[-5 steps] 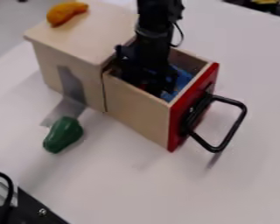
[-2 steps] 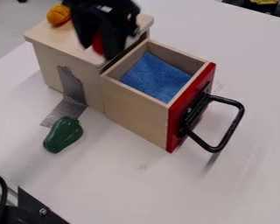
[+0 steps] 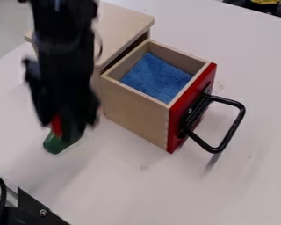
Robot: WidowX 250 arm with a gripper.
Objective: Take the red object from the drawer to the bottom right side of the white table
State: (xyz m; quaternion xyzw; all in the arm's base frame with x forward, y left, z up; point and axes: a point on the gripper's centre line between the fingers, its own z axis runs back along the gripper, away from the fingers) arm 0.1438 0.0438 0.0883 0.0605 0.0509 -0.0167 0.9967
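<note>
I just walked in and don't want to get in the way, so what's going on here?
A black robot arm has a red object in its hand, held above the white table at the left, in front of part of a green pepper-shaped thing. The drawer stands open beside its wooden box, with a blue cloth inside. The red object is meant for the table's bottom right side and is not there yet.
</note>
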